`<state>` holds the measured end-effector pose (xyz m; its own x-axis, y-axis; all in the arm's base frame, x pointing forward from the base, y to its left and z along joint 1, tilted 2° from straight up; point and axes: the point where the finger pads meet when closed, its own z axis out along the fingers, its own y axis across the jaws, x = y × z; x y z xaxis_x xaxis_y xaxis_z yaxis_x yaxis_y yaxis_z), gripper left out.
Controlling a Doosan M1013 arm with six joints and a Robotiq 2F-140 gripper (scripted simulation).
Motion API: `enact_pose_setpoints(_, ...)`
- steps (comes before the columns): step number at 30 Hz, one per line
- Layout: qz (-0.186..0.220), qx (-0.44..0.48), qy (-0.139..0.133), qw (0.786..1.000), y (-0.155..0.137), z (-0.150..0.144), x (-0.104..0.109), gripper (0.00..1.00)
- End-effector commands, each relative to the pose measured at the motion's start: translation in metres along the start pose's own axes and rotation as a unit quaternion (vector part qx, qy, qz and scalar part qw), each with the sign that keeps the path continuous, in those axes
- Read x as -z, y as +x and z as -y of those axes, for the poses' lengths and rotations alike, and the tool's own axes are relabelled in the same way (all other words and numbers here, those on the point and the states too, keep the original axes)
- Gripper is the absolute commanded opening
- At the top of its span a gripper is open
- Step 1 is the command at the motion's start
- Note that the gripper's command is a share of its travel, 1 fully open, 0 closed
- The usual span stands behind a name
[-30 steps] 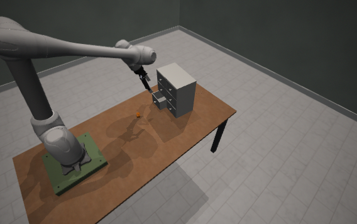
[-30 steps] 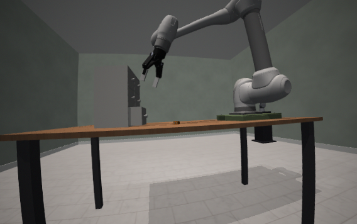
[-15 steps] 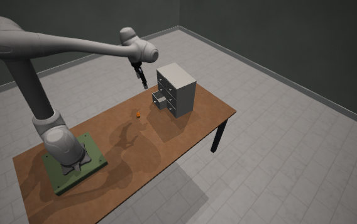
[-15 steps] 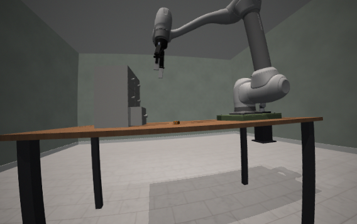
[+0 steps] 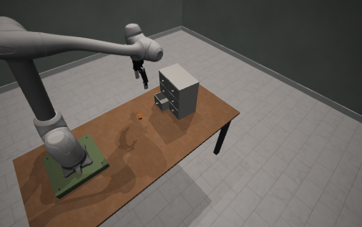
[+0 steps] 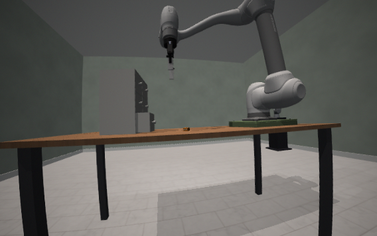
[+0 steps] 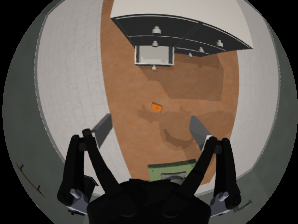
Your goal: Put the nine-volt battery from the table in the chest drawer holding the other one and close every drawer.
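Note:
The small orange nine-volt battery (image 5: pixel 139 116) (image 6: pixel 186 128) (image 7: pixel 156 106) lies on the brown table (image 5: pixel 197 134) (image 6: pixel 99 137), in front of the grey chest (image 5: pixel 183 86) (image 6: pixel 116 103). One drawer (image 5: pixel 162 102) (image 6: pixel 145 122) (image 7: pixel 153 55) in the chest's bottom row is pulled part way out; I cannot make out what is inside it. The other drawers sit flush. My gripper (image 5: pixel 141 80) (image 6: pixel 171 71) (image 7: pixel 151 121) is open and empty. It hangs high above the table, pointing down, between the battery and the chest's front.
The arm's green base plate (image 5: pixel 95 166) (image 6: pixel 289 122) sits at the table's other end. The chest stands near the far end of the table, about midway between the long edges. Tiled floor lies all around the table.

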<state>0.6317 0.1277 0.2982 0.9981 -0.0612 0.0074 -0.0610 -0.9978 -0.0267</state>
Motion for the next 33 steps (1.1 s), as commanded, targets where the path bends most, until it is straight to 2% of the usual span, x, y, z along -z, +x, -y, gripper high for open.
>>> enact_pose_setpoints(1, 0.0, 0.0, 0.0, 1.0, 0.0, 0.0, 0.0, 1.0)
enact_pose_setpoints(14, 0.0, 0.0, 0.0, 1.0, -0.002, 0.0, -0.001, 1.0)
enact_pose_setpoints(15, 0.0, 0.0, 0.0, 1.0, -0.01, 0.0, -0.005, 1.0)
enact_pose_setpoints(17, 0.0, 0.0, 0.0, 1.0, -0.055, -0.002, -0.025, 1.0)
enact_pose_setpoints(18, 0.0, 0.0, 0.0, 1.0, -0.055, -0.002, -0.025, 1.0)
enact_pose_setpoints(19, 0.0, 0.0, 0.0, 1.0, -0.083, -0.004, -0.039, 1.0)
enact_pose_setpoints(21, 0.0, 0.0, 0.0, 1.0, -0.083, -0.004, -0.039, 1.0)
enact_pose_setpoints(22, 0.0, 0.0, 0.0, 1.0, -0.111, -0.006, -0.053, 1.0)
enact_pose_setpoints(23, 0.0, 0.0, 0.0, 1.0, -0.111, -0.006, -0.053, 1.0)
enact_pose_setpoints(24, 0.0, 0.0, 0.0, 1.0, -0.131, -0.008, -0.063, 1.0)
enact_pose_setpoints(27, 0.0, 0.0, 0.0, 1.0, -0.142, -0.009, -0.069, 1.0)
enact_pose_setpoints(33, -0.007, 0.0, 0.0, 1.0, -0.141, -0.009, -0.07, 1.0)
